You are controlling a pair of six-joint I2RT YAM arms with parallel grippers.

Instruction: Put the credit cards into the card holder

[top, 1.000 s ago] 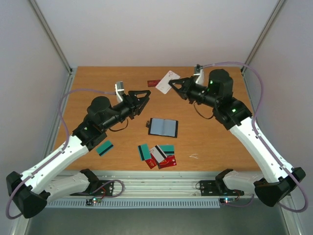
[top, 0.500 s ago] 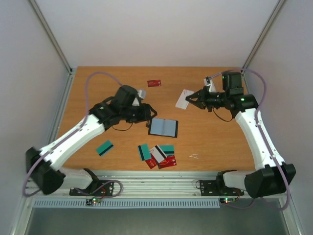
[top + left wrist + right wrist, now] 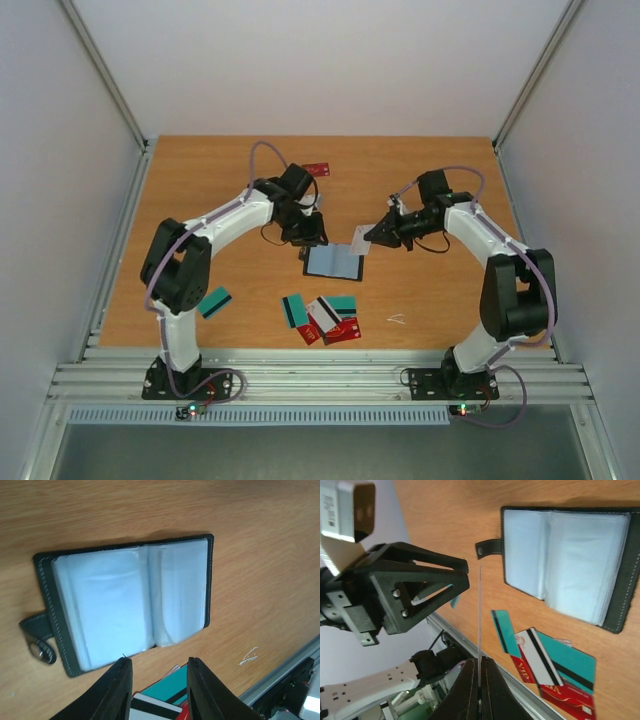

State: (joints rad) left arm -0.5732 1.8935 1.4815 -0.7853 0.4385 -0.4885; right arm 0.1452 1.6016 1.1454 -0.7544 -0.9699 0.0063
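The card holder lies open on the wooden table, pale bluish sleeves up, clasp tab to its left. My left gripper hovers over its far left edge, open, nothing between the fingers. My right gripper is shut on a white credit card, held on edge just off the holder's far right corner. Nearer me lies a loose pile: a teal card, a white striped card, another teal card and two red cards.
A lone teal card lies at the near left. A red card sits near the table's back edge. A small white scrap lies at the near right. The aluminium rail runs along the near edge.
Both arms swung in toward the card holder. The right gripper carried the white card from the back down to the holder's corner. The left jaws narrowed somewhat.
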